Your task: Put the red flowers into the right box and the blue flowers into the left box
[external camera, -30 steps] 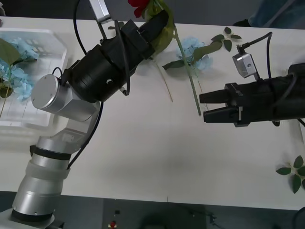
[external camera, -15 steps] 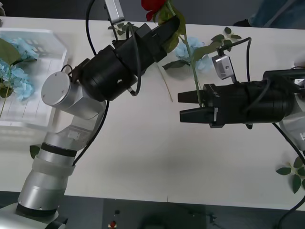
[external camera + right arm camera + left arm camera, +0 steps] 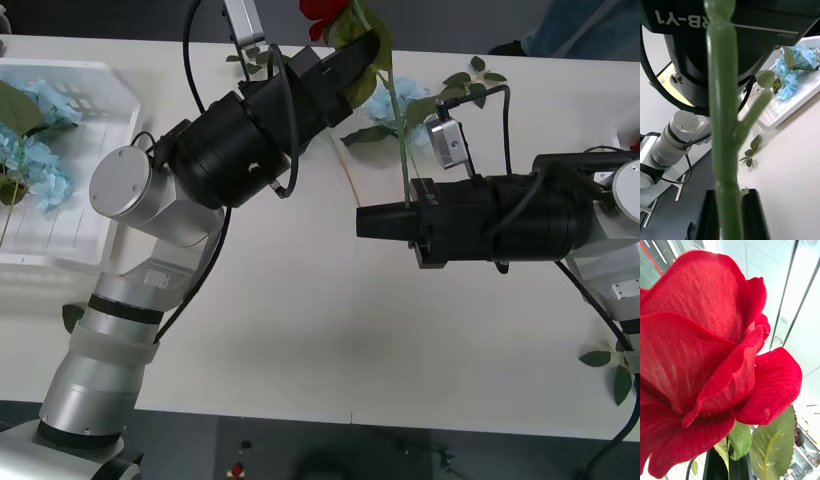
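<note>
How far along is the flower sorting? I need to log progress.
Blue flowers already lie in the left box. In hand: the left gripper holds a red rose aloft, and the right gripper has shut on its stem. Another blue flower remains on the table.

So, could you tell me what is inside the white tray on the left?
The left box holds blue flowers with a green leaf along its left side. The left arm covers the tray's right edge, so anything there is hidden.

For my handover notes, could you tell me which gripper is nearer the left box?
Left. The left gripper, holding a red rose up near its bloom, is closer to the left box. The right gripper, shut on the stem lower down, sits farther right.
</note>
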You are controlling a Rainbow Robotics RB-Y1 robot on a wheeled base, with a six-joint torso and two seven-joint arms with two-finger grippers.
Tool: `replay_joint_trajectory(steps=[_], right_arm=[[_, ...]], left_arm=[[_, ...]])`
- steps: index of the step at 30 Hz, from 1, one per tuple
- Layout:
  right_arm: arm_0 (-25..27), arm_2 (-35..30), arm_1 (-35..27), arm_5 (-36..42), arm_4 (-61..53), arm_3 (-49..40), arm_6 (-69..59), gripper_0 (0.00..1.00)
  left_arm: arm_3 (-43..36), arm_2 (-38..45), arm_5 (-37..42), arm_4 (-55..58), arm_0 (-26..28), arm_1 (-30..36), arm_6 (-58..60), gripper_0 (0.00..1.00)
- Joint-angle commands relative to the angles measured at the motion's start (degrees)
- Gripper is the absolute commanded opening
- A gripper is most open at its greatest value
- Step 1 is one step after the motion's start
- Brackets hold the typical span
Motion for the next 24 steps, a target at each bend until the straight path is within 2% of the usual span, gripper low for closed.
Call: replay_joint_trajectory(steps=[1, 3, 4, 6, 10, 17, 20, 24], right_arm=[[-1.9, -0.7, 0.4, -0.5, -1.0, -1.3, 2.4, 0.00], [-1.9, -0.7, 0.4, -0.6, -1.2, -1.3, 2.4, 0.00], [-1.9, -0.7, 0.4, -0.6, -1.3, -1.3, 2.3, 0.00], [-1.8, -0.7, 0.4, -0.7, -1.5, -1.3, 2.3, 0.00], [-1.6, -0.7, 0.1, -1.3, -2.7, -1.3, 2.1, 0.00], [-0.8, -2.8, -2.4, -3.3, -5.0, -1.3, 1.0, 0.00], [-0.4, -4.0, -7.6, -6.3, -5.3, -1.3, -1.6, 0.00], [-0.1, -5.3, -16.0, -9.0, -4.0, -1.3, -6.9, 0.00]], left_arm=[[-0.7, -0.7, -0.3, -0.1, -1.3, 0.6, -2.0, 0.42], [-0.7, -0.8, -0.2, -0.4, -1.2, 1.3, -2.2, 0.73], [-0.7, -0.8, -0.3, -0.4, -1.2, 1.6, -2.3, 0.81], [-0.8, -0.8, 0.1, -0.3, -0.9, 2.7, -2.4, 0.89], [-0.8, -0.8, 1.7, 1.6, 0.3, 6.7, -2.5, 0.91], [-0.7, -0.2, 6.1, 10.4, 4.5, 17.9, -2.8, 0.91], [-0.5, 0.2, 6.1, 11.9, 6.6, 24.0, -2.6, 0.91], [3.2, 0.2, 6.3, 11.7, 6.2, 28.0, -2.3, 0.91]])
